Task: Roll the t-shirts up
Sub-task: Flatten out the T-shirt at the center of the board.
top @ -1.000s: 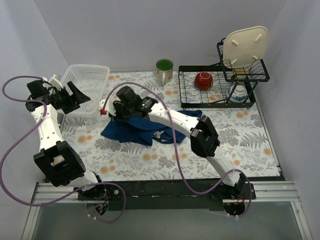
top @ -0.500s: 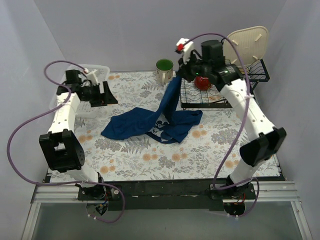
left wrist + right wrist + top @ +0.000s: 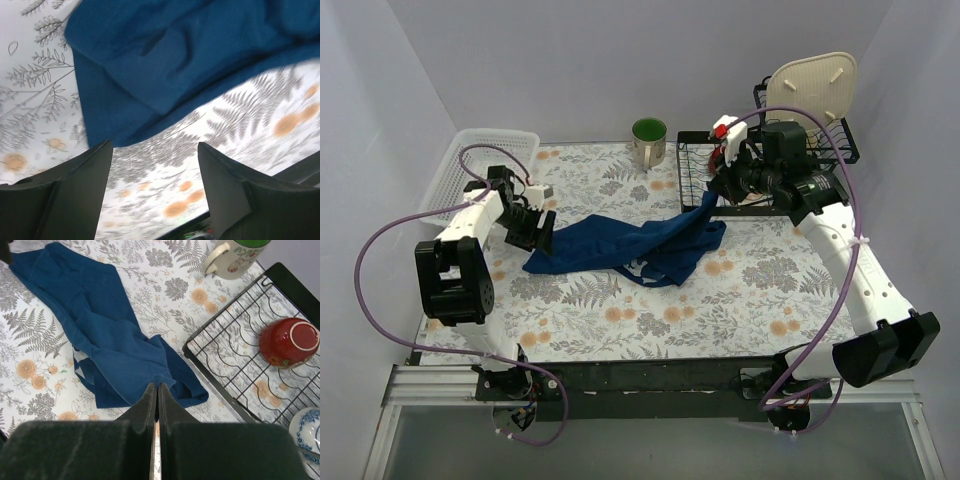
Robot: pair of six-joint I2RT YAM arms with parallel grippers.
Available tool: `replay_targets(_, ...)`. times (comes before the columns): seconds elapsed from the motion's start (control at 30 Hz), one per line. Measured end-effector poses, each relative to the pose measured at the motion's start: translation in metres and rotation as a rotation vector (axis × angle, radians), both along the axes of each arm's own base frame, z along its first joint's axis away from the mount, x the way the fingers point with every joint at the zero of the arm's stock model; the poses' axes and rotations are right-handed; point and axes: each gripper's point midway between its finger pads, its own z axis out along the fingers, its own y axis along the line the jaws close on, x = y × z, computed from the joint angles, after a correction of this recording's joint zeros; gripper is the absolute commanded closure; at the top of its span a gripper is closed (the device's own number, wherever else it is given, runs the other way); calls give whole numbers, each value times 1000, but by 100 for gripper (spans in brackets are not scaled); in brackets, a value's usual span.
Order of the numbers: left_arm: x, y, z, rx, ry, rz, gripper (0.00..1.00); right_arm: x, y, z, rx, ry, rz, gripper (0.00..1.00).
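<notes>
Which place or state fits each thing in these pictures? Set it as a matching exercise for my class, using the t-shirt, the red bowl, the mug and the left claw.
Things:
1. t-shirt
2. red bowl
3. mug
4. left claw

Places or states:
a. open, holding nothing, over the cloth's edge
b. on the wire rack
c. crumpled on the table, one end pinched in the right claw
d. upright, left of the rack

Pairs: 1-c, 2-b, 3-d, 4-a

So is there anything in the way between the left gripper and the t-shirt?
Nothing visible. The left gripper is open, right by the left edge of the t-shirt. Its wrist view shows only bare flowered tablecloth between it and the shirt.
</notes>
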Motion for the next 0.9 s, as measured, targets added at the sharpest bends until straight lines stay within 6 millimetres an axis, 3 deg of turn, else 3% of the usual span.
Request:
replay_targets(0.23,-28,22,-3,105,-62,-453,34,6,-12,-5,-16,9,-38,99)
replay_targets(0.4,-44,37,-20,196,-126,-711,37,18,-20,-11,-42,33,-79,99)
replay_targets(0.57,-31,45,-29,260,-188,-842,44,34,-31,-16,-65,54,-125,99)
replay_targets(0.73,-15,48,-37,280,-206,-888,51,36,-33,-17,-71,60,-134,99)
replay_targets(0.9,-15,48,-49,273,-177,-920,53,36,-34,-18,-73,59,-138,99)
